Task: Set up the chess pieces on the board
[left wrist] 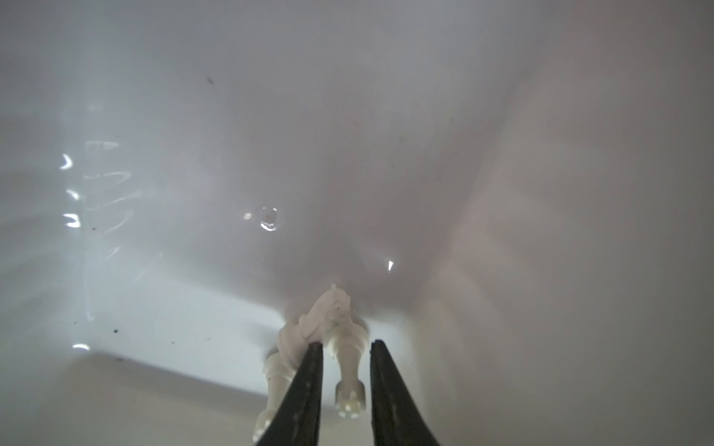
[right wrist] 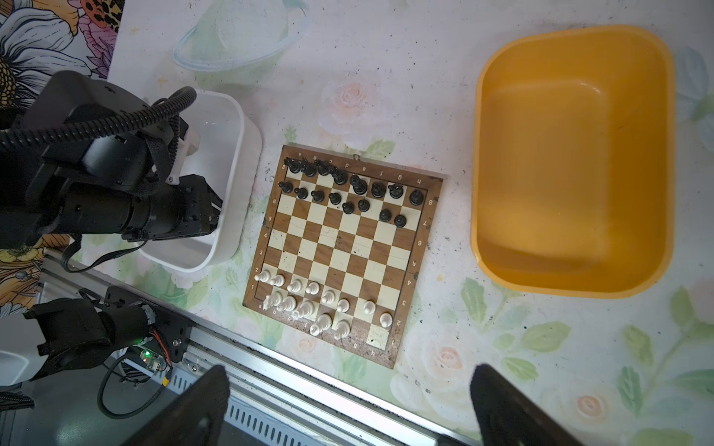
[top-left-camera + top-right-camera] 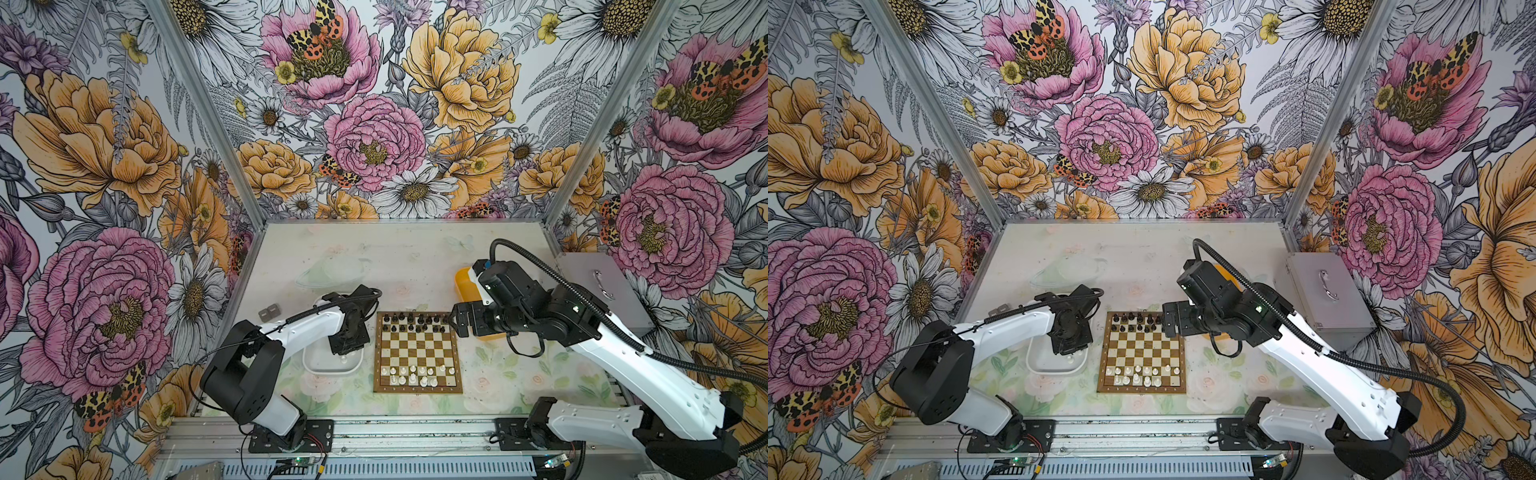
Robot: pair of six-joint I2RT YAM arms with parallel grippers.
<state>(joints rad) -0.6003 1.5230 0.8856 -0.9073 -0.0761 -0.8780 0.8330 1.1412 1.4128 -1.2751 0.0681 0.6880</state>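
Left fingers [image 1: 305,394] slim, black, narrowly parted astride crenellated white rook [image 1: 349,370]; right fingers [image 2: 502,409] spread wide, empty

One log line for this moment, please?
left gripper: around white piece in white tray | right gripper: open, beside board | board: partly set

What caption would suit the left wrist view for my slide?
Left pincer straddles a white rook lying beside other white pieces in the white tray.

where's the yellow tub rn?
In a top view, the yellow rounded plastic tub sits by the far right corner of the brown-and-cream chessboard, mostly hidden under the right arm.
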